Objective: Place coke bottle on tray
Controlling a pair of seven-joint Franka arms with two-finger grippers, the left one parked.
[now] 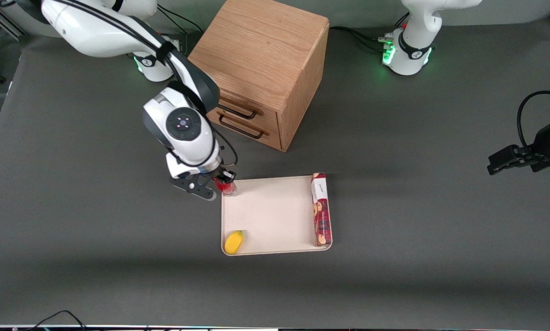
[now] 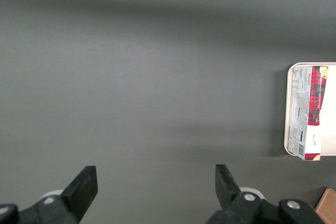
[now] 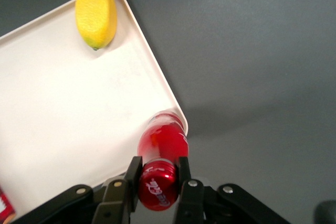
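Observation:
My right gripper (image 1: 223, 181) is shut on the red cap of the coke bottle (image 3: 161, 145), a small slim red bottle held upright. In the wrist view the gripper (image 3: 157, 179) pinches the cap from both sides, and the bottle's body hangs over the rim at one corner of the cream-white tray (image 3: 63, 108). In the front view the bottle (image 1: 226, 186) sits at the tray's (image 1: 275, 207) corner nearest the working arm and the cabinet, mostly hidden under the gripper. I cannot tell whether its base touches the tray.
A yellow lemon (image 1: 234, 242) lies in the tray's corner nearer the front camera, also seen in the wrist view (image 3: 96, 16). A red-patterned cookie box (image 1: 321, 209) lies along the tray's edge toward the parked arm. The wooden drawer cabinet (image 1: 261, 69) stands farther back.

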